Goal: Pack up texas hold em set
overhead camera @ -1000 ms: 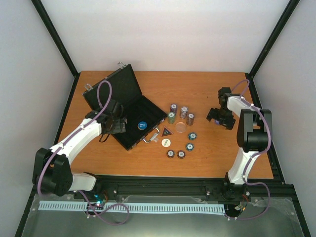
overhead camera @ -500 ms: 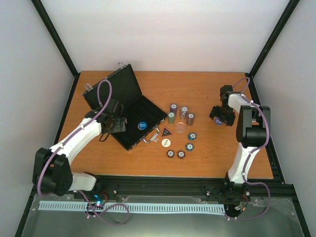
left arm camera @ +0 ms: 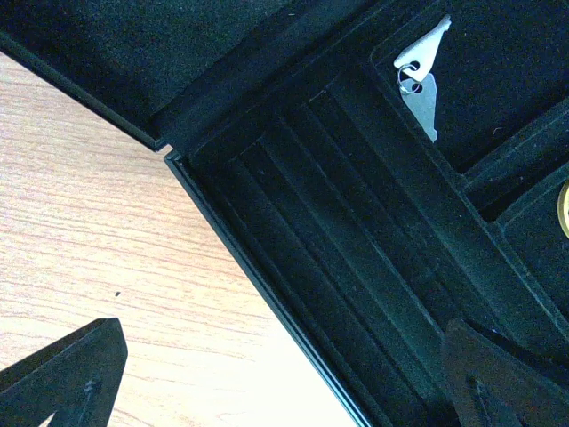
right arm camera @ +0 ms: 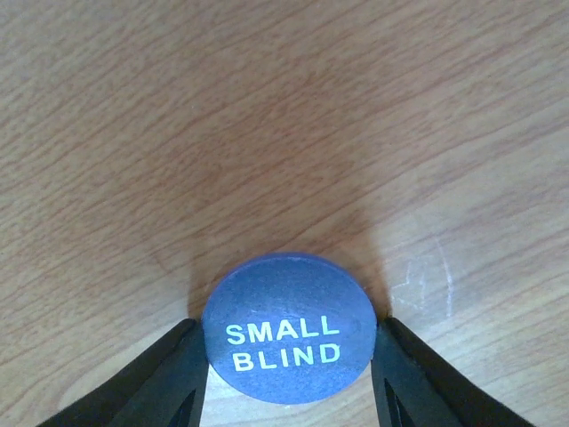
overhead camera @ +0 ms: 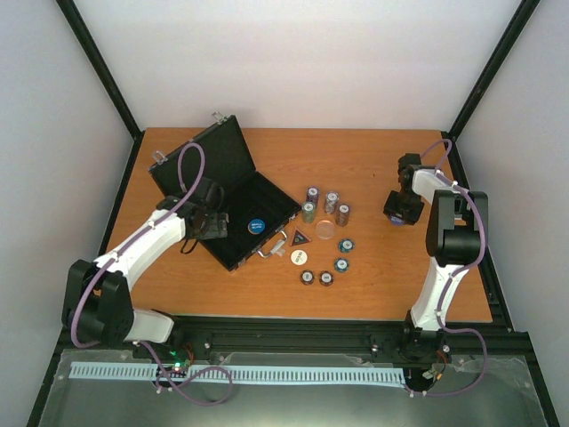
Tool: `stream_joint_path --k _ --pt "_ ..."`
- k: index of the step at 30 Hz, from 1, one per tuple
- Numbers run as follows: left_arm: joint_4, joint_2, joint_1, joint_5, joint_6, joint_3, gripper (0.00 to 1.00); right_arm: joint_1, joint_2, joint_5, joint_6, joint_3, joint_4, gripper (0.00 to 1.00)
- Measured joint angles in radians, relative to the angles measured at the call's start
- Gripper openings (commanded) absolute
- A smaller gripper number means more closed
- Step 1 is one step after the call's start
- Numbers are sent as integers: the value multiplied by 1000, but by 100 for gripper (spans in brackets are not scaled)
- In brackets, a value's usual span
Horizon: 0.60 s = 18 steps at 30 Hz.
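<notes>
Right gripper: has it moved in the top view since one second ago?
Yes, slightly. The right gripper has narrowed around the small blind disc; its side facing the chip stacks now sits farther from them.

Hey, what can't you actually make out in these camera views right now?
- Top view: Small Blind disc hidden under the right gripper.
- Right wrist view: whether the fingers touch that disc; gaps too fine.
- Left wrist view: yellow-rimmed item in the case, cut off by the right edge.
- Top view: lettering on the blue disc, too small.
</notes>
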Motion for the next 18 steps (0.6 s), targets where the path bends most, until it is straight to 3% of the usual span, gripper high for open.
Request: stream_joint_path --k 18 --pt "0 12 0 -3 6 13 100 16 -50 -111 3 -31 -11 49"
